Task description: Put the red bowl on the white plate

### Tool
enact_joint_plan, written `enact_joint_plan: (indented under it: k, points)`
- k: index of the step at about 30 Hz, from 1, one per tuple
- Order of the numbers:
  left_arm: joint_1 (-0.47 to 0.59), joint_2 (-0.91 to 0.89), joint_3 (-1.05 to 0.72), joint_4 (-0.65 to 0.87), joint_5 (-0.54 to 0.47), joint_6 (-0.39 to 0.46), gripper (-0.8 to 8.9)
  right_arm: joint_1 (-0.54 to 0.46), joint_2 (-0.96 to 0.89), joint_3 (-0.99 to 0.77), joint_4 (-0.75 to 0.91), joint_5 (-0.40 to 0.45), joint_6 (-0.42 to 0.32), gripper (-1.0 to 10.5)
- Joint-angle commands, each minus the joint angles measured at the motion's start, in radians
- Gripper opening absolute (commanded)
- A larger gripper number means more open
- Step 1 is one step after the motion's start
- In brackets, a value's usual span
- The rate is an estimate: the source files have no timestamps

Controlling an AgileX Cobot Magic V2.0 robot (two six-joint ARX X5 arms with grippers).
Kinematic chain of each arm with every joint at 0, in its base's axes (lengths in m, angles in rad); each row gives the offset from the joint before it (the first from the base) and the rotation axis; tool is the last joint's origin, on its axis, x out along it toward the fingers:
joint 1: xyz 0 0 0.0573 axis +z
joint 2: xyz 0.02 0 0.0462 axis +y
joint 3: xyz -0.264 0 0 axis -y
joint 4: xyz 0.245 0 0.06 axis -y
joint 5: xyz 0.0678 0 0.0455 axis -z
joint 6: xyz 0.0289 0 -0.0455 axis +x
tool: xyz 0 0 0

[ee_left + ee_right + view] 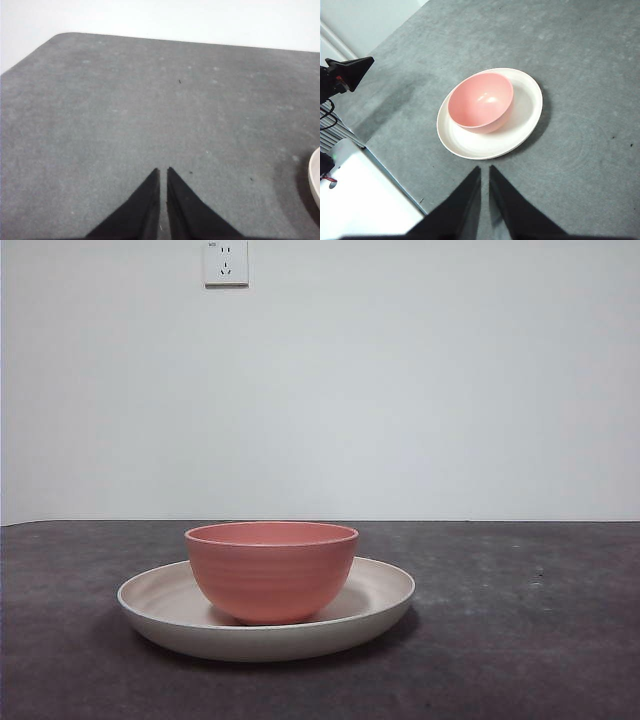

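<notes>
- You have the red bowl (271,570) standing upright on the white plate (385,590), low in the front view and a little left of centre; judged from this, the task looks done
- From the right wrist view the red bowl (481,101) sits off the plate's middle, closer to one side of the white plate (527,107), yet its base is wholly inside the raised rim
- Your right gripper (485,172) hangs above the dark grey table (590,60), just short of the plate, jaws pressed nearly together with only a thin slit between them, clasping nothing
- Your left gripper (163,174) is over bare table (125,100), jaws likewise closed to a narrow slit and empty; only a sliver of the white plate (315,175) shows at the right edge of that picture
- At the upper left of the right wrist view you can see the black tip of the other arm (350,70), well apart from the dishes
- Handling, as a guess: the bowl looks rigid and light, with a smooth, slightly glossy wall that may give the jaws little bite; if you ever need to shift it, pinch the rim with one jaw inside and one outside, and lift straight up so the shallow plate is not dragged along
- The wall socket (225,262) sits at the top of the front view
</notes>
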Motion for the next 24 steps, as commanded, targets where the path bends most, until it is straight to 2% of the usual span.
enact_joint_plan:
  k: [1,24]
  points:
    - [-0.002,-0.002,-0.028,0.020,-0.002,-0.003,0.24,0.005,0.002,0.006,0.010,0.000,0.002,0.2]
    - [-0.016,-0.002,-0.045,0.055,-0.002,0.007,0.24,0.005,0.002,0.006,0.010,0.000,0.002,0.2]
